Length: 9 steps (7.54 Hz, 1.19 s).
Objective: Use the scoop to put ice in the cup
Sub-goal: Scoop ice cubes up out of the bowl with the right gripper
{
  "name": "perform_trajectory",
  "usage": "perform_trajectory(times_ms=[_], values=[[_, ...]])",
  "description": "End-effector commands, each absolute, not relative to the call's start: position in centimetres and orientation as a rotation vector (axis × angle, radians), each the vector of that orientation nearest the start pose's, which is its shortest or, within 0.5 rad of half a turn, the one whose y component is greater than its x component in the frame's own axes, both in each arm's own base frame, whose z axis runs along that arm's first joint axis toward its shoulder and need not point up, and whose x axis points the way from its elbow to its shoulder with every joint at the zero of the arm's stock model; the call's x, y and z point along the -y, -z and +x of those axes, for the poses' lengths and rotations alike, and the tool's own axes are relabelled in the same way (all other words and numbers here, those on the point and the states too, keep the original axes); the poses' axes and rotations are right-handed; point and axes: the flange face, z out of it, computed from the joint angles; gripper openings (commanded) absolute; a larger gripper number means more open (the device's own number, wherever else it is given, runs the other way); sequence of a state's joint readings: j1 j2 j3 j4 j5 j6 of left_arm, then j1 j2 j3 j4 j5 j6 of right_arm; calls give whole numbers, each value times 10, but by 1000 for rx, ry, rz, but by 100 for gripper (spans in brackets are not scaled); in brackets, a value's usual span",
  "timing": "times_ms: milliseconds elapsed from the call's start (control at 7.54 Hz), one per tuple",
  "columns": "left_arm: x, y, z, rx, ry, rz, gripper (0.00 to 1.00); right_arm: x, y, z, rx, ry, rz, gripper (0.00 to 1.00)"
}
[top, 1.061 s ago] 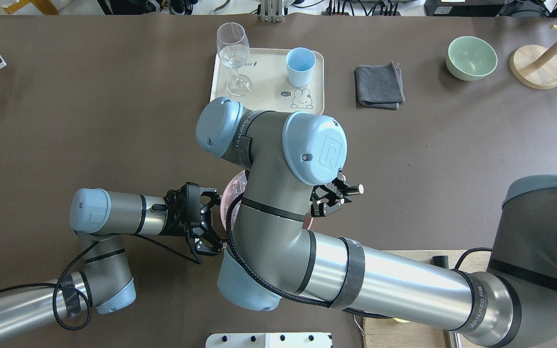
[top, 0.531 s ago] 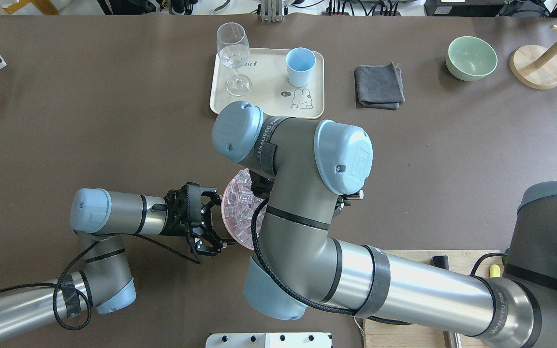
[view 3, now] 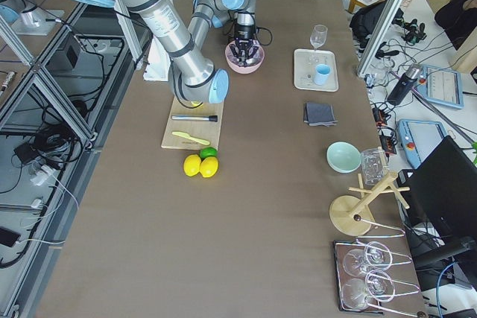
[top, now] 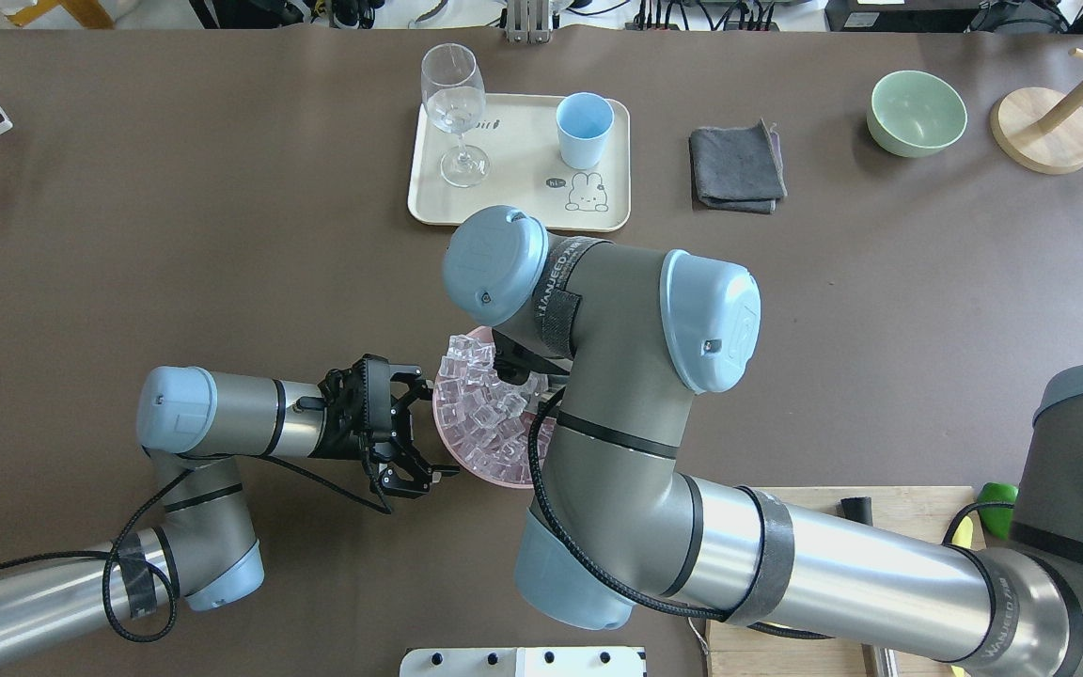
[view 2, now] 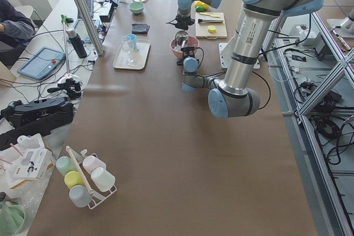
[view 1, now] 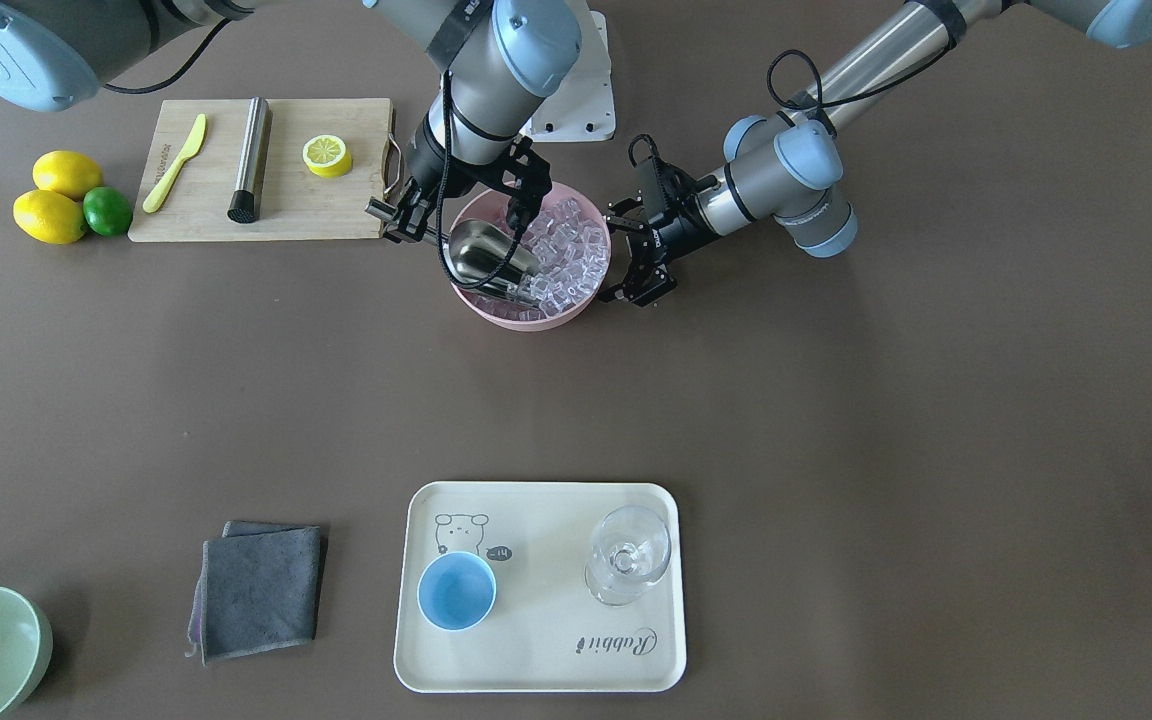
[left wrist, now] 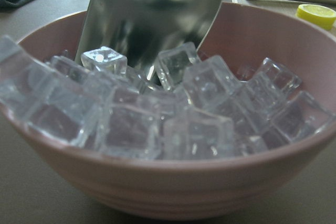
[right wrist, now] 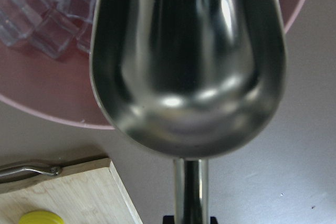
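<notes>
Table runs away from me, robot on its left edge. Pink bowl of ice sits toward the far end, and the near right arm reaches over it. What it holds is too small to read. Cream tray near the opposite edge carries the cup and a stemmed glass. Grey cloth and green bowl lie nearer along that edge. Cutting board by the robot's edge, with lemons and lime just beside it.
</notes>
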State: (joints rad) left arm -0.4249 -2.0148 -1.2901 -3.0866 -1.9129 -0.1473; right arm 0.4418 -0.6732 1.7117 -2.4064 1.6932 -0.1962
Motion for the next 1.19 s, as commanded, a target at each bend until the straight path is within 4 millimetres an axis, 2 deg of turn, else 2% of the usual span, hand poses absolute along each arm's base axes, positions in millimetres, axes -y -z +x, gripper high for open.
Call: perform_trajectory(times_ms=[0,398,1061], values=[[360,-375,553,-1276,-1024,1237,98,384,-168,-532,255,1280,170,0],[360,-375,553,-1275,-1024,1235,98,378,-166,-523,290,1233,196,0],[360,-378,554,-1267,-1026,1222,98,380,-181,-530,363,1183,283,0]])
